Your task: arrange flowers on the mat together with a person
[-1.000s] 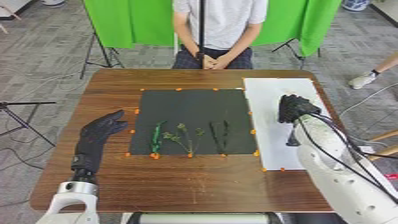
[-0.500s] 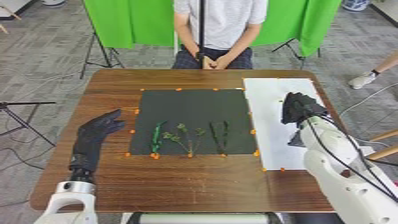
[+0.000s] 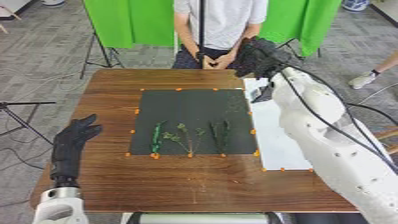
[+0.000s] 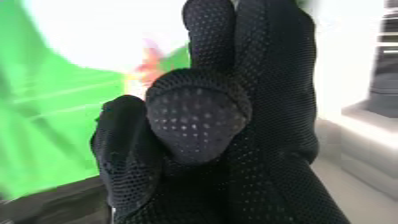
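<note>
The right hand (image 3: 258, 56) was up at the far right in the head view, past the line of the table's (image 3: 200, 187) far edge and clear of the stems, which all lay nearer the robot and farther left. In the right wrist view, the right hand (image 4: 258, 167) had its long fingers (image 4: 277, 60) straight and pressed together side by side, while a rounded, dotted tip was folded in front of them and another digit was bent beside it.

The stems lay on the near half of the black mat (image 3: 182, 105), roughly side by side and running away from the robot: the green stem (image 3: 156, 138) on the left, the branching sprig (image 3: 187, 141) in the middle, and the pair of dark stems (image 3: 218, 137) to its right (these looked like two slim pieces drawing closer at their near ends, though against the black that was hard to be sure of). Small orange tabs (image 3: 253, 132) dotted the mat's border.

The left hand (image 3: 71, 142) was at the table's left side, its fingers extended and a little parted, the thumb out toward the mat. The green stem was the nearest of the plants to it, off to its right and apart from it. To the right of the mat lay the white sheet (image 3: 282, 150), partly hidden by the right arm.
</note>
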Tool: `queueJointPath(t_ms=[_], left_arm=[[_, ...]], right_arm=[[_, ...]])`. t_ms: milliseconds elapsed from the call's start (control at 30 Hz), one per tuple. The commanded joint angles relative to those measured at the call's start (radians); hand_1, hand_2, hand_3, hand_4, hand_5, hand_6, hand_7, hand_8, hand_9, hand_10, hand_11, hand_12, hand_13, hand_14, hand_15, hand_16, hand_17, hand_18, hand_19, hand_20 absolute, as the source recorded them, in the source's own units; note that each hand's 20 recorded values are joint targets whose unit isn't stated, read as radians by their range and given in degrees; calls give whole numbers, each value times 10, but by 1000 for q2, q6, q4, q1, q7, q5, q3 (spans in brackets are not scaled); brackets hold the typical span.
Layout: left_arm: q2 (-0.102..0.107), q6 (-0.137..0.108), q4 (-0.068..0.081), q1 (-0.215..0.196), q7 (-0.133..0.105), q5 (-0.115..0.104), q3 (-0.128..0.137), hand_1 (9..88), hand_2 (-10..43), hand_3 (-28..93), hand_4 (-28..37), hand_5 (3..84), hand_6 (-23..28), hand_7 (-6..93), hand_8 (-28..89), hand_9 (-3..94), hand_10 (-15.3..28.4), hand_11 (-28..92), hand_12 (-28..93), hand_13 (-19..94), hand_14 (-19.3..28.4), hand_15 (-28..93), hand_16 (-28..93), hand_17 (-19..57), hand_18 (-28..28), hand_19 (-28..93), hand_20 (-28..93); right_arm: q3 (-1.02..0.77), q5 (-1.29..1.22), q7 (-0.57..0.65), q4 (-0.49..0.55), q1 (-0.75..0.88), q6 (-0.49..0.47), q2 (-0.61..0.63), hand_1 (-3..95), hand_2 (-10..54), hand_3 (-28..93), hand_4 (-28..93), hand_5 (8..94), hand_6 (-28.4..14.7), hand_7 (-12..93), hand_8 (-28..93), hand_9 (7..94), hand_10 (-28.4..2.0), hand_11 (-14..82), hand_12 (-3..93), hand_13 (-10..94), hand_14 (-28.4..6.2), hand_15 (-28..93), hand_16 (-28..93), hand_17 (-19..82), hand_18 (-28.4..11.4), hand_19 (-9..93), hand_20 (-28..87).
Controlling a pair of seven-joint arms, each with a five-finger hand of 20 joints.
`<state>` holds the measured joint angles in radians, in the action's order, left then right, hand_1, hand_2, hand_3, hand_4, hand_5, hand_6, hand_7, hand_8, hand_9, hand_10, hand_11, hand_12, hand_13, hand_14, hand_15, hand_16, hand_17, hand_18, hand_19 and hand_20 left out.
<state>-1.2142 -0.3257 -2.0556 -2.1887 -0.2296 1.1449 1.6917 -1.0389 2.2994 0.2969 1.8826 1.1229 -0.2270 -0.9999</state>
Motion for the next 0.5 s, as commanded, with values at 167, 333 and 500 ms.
queueJointPath(t_ms=[167,333,500], left_arm=[[-1,-51,36,6,-14,-35,-16,225,322,583,-283,502,30,157,-70,533,155,230,134,417,177,223,-23,116,108,107,175],[-4,-46,48,22,-21,-37,-31,217,324,592,-283,492,26,147,-66,529,150,222,133,418,176,222,-24,117,107,108,177],[-2,-40,50,22,-32,-43,-41,217,325,588,-283,478,17,131,-60,522,139,207,134,418,172,216,-22,117,107,106,178]], right_arm=[[296,74,-131,-193,-198,-172,-335,946,-95,-283,393,856,21,185,105,937,-75,161,327,937,5,591,190,693,-85,932,345],[364,141,-170,-280,-199,-208,-409,946,-95,-283,399,862,28,188,100,937,-74,169,324,937,4,597,185,693,-85,932,349],[395,153,-172,-300,-170,-226,-446,946,-95,-283,412,861,37,191,93,937,-69,162,319,937,3,599,181,691,-88,932,354]])
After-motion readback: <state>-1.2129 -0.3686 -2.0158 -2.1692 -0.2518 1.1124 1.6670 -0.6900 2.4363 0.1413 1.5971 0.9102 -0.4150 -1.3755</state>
